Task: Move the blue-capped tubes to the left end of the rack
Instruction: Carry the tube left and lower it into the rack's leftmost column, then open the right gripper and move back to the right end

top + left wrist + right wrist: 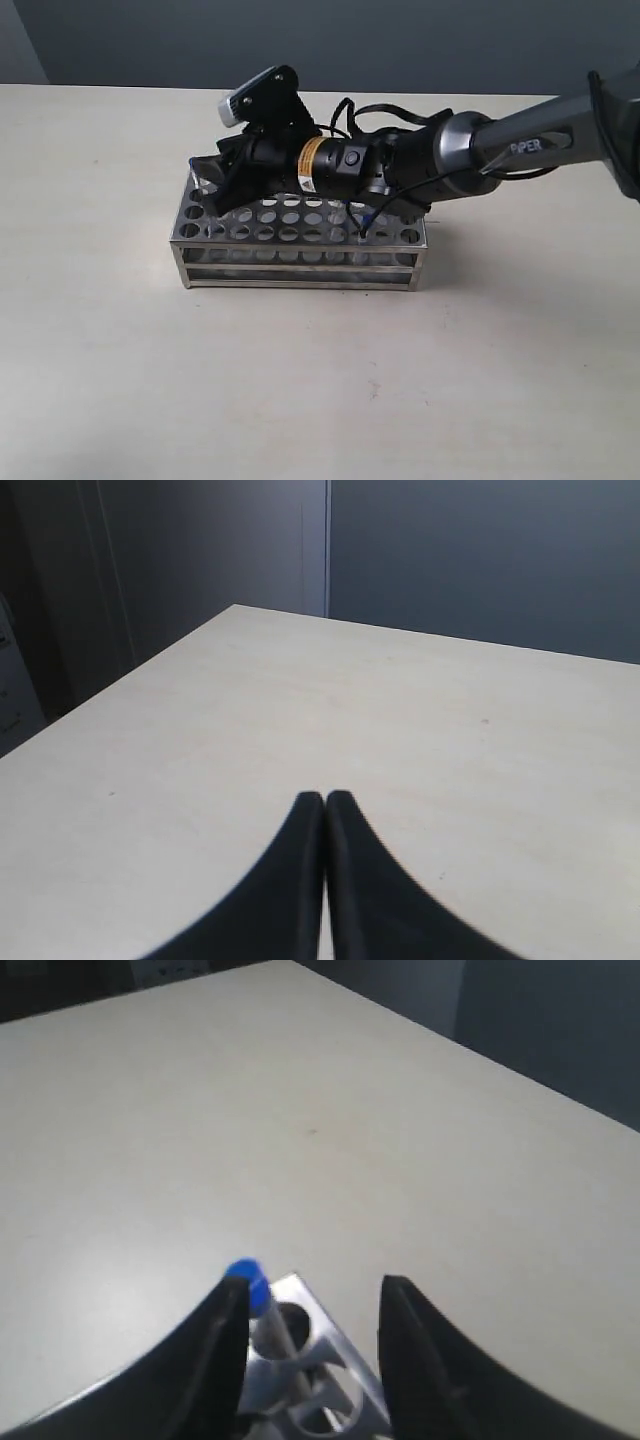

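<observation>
The table (300, 400) was a broad, matte, pale beige slab; across it, in the exterior view, the right arm (520, 145) came in from 2 o'clock, a smooth grey metallic tube running into black jointed housings with a yellow band and loose black cables. Beneath its wrist, at the centre of the view, stood the rack (300, 270), a long, silvery, open-sided metal frame whose flat top plate was pierced by rows of round holes. The right gripper (212, 185) hung over the rack's 9 o'clock end; its black, tapering fingers (225, 1350) stood well apart, clamped on nothing. One blue-capped tube (262, 1320), thin, clear and glassy with a small rounded bright blue cap, rose upright from the corner of the plate at that end, just beside the inner face of one finger; whether it touched could not be told. The left gripper (325, 798) hovered over bare table, its smooth, dark, curved fingers pressed together and holding nothing.
</observation>
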### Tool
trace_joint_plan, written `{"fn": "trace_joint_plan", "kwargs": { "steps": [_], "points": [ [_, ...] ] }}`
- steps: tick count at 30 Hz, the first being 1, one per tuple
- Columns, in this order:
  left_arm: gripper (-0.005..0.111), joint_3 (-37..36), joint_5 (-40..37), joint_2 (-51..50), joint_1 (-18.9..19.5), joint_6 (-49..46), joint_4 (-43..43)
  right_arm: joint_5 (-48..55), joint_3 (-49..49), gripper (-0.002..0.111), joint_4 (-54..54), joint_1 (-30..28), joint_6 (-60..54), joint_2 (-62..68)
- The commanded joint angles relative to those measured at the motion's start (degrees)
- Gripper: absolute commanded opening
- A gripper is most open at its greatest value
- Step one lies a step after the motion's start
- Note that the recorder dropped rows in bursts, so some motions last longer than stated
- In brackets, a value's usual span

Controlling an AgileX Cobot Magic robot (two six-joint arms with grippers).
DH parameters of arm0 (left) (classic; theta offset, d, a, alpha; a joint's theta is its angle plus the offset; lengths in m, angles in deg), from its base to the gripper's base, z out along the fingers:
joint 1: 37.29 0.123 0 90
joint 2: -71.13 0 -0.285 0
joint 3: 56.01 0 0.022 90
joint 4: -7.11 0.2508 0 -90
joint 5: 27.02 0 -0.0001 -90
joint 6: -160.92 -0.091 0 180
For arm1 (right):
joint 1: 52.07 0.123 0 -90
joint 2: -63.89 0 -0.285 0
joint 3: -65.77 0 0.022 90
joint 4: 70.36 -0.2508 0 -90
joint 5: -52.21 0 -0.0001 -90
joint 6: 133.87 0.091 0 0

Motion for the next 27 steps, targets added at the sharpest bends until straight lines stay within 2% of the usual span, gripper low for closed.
{"fn": "trace_joint_plan", "kwargs": {
  "steps": [1, 5, 7, 8, 11, 16, 27],
  "points": [
    [0.001, 0.1, -0.1, 0.2, 0.1, 0.1, 0.0, 11.5, 1.8, 0.042, -1.9, -1.7, -1.5, -10.0],
    [0.001, 0.1, -0.1, 0.2, 0.1, 0.1, 0.0, 3.6, 13.9, 0.028, -1.9, -10.8, -1.9, -22.8],
    [0.001, 0.1, -0.1, 0.2, 0.1, 0.1, 0.0, 1.6, 21.2, 0.031, -1.9, -14.7, -1.9, -27.6],
    [0.001, 0.1, -0.1, 0.2, 0.1, 0.1, 0.0, 1.5, 26.4, 0.036, -1.8, -15.8, -1.9, -29.5],
    [0.001, 0.1, -0.1, 0.2, 0.1, 0.1, 0.0, -1.9, 33.3, 0.043, -1.5, -16.1, -1.6, -31.5],
    [0.001, 0.1, -0.1, 0.2, 0.1, 0.1, 0.0, -13.2, 41.2, 0.043, -0.8, -16.1, 0.1, -32.4],
    [0.001, 0.1, -0.1, 0.2, 0.1, 0.1, 0.0, -13.0, 42.0, 0.043, 0.7, -16.1, -0.4, -28.4]
  ]
}}
